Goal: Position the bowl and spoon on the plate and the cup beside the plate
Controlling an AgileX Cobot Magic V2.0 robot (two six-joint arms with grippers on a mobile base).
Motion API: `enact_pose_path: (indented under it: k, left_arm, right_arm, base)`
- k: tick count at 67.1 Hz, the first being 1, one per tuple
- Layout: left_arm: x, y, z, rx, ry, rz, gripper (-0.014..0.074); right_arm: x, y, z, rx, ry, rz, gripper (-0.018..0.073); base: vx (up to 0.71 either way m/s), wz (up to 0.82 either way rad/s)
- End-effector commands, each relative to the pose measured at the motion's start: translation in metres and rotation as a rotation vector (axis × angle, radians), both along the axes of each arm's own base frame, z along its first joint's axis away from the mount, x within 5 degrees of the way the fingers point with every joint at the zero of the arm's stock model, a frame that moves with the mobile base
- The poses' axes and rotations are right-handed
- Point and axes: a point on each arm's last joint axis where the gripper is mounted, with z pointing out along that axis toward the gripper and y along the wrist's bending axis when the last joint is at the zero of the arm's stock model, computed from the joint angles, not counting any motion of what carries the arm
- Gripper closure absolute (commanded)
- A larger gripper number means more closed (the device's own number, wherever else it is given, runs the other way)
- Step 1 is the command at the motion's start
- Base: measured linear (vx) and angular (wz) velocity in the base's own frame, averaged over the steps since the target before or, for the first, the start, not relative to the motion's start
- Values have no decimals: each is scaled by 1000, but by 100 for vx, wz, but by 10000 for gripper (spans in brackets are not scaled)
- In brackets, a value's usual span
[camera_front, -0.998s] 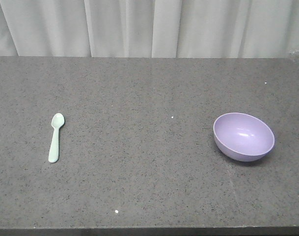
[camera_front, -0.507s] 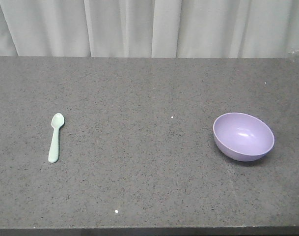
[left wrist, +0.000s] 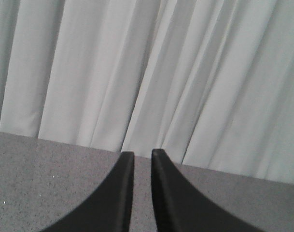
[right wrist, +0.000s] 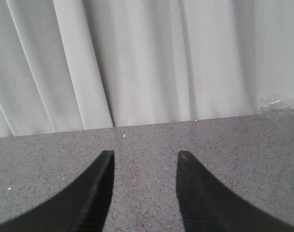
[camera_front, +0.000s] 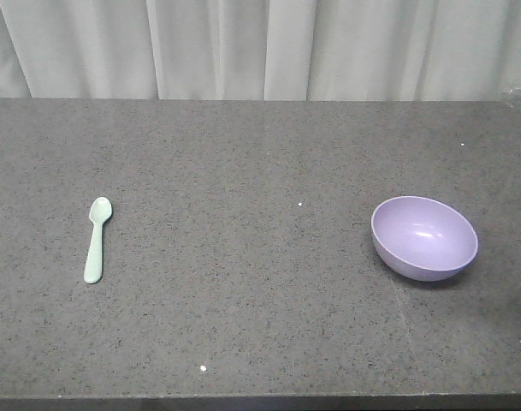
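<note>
A: What stands on the counter point(camera_front: 260, 300)?

B: Only two things. The spoon point(camera_front: 96, 241) lies flat at the left, the bowl point(camera_front: 424, 237) sits at the right, well apart.

A: And between them?

B: Bare stone across the whole middle, front to back. An end effector could come down there or cross sideways with nothing in its path.

A: Behind?

B: A curtain point(camera_front: 260, 47) hangs along the far edge and closes off the back; some crinkled clear film point(right wrist: 281, 103) lies at the far right corner.
</note>
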Motion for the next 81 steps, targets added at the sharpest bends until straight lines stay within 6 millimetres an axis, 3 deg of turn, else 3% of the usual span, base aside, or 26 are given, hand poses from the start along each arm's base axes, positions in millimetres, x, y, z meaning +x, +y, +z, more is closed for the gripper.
enact_pose_path:
  k: [1,17,28,39,55,70,81]
  left_arm:
    - [15,-4,14,19,-19,-32,398]
    - [70,-13,22,97,193,-96,118]
    - [121,-19,21,111,403,-125,104]
    - [175,-23,18,163,491,-147,115]
    - [243,-29,-29,199,709,-185,115]
    - [272,-34,-79,169,892,-227,115]
    - [283,-38,-101,139,960,-252,115]
  right_arm:
    - [-2,-4,21,-10,-125,-34,146]
    - [-2,-3,20,-11,-117,-32,119]
    - [-3,-3,20,-22,-111,-31,119]
    - [-3,-3,17,-21,-85,-21,119]
    - [-3,-2,15,-46,-61,-10,119]
    - [-3,-1,14,-45,-47,-4,119]
    - [-3,-1,13,-48,-44,-3,119]
  base:
    - [0,0]
    - [0,0]
    - [0,0]
    - [0,0]
    - [0,0]
    - [0,0]
    - [0,0]
